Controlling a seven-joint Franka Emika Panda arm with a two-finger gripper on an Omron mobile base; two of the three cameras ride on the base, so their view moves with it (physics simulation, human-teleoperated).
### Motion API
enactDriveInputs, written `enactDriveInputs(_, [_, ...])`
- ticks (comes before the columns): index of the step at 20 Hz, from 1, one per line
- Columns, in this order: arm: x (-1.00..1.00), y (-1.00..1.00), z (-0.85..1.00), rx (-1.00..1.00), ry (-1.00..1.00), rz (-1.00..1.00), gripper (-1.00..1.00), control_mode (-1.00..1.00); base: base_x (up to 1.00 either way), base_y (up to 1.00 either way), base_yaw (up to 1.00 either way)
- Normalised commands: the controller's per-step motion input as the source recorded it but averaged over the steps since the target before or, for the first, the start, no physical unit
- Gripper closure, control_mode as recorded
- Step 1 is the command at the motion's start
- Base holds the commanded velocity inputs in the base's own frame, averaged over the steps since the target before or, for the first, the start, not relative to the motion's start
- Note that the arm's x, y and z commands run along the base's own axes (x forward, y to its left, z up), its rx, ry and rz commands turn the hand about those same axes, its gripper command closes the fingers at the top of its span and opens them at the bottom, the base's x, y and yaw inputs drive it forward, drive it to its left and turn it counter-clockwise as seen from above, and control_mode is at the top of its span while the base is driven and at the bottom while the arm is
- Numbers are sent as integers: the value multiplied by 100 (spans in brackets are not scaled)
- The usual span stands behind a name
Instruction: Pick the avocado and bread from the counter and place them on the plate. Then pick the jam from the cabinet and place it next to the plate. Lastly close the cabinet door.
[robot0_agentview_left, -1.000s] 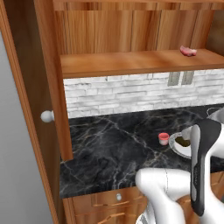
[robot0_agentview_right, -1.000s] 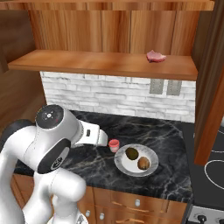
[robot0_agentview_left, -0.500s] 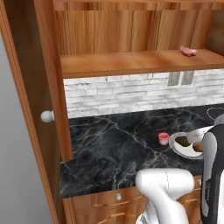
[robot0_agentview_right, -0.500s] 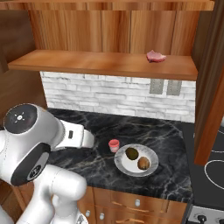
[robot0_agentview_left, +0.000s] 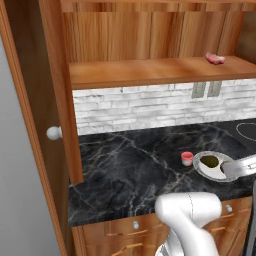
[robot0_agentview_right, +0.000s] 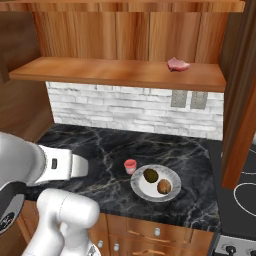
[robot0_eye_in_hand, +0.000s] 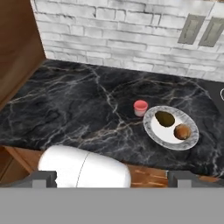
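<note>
The white-grey plate (robot0_agentview_right: 143, 188) rests on the black marble counter (robot0_agentview_right: 90, 145) and carries the dark olive avocado (robot0_agentview_right: 151, 175) and the orange-brown bread (robot0_agentview_right: 163, 187). The red-pink jam (robot0_agentview_right: 130, 166) stands on the counter just left of the plate, close to its rim. In the hand view the jam (robot0_eye_in_hand: 140, 107), plate (robot0_eye_in_hand: 158, 132), avocado (robot0_eye_in_hand: 165, 118) and bread (robot0_eye_in_hand: 182, 131) lie ahead, well away from my gripper (robot0_eye_in_hand: 113, 179), which is open with nothing between its tips. The cabinet door (robot0_agentview_left: 30, 100) with its white knob (robot0_agentview_left: 53, 132) stands open at the left of the cabinet (robot0_agentview_left: 150, 35).
A flat pink lump (robot0_agentview_right: 178, 64) lies on the cabinet shelf at the right. A white arm link (robot0_agentview_left: 241, 167) covers part of the plate in the left base view. A stove top (robot0_agentview_right: 245, 195) adjoins the counter on the right. Drawers with grey knobs run below the counter edge.
The arm has swung back and low, leftward in the right base view and off to the right in the left base view. Jam, plate and food have not moved.
</note>
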Motion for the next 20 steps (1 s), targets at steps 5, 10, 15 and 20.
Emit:
enactDriveInputs(5, [-33,37,26,-14,-1,2,-100,-100,0,0,0])
enactDriveInputs(10, [-9,37,11,-22,0,1,-100,-100,0,0,0])
enactDriveInputs(15, [-31,31,5,-30,-1,5,-100,-100,0,0,0])
enactDriveInputs(20, [-35,25,-3,-39,-7,11,-100,-100,0,0,0])
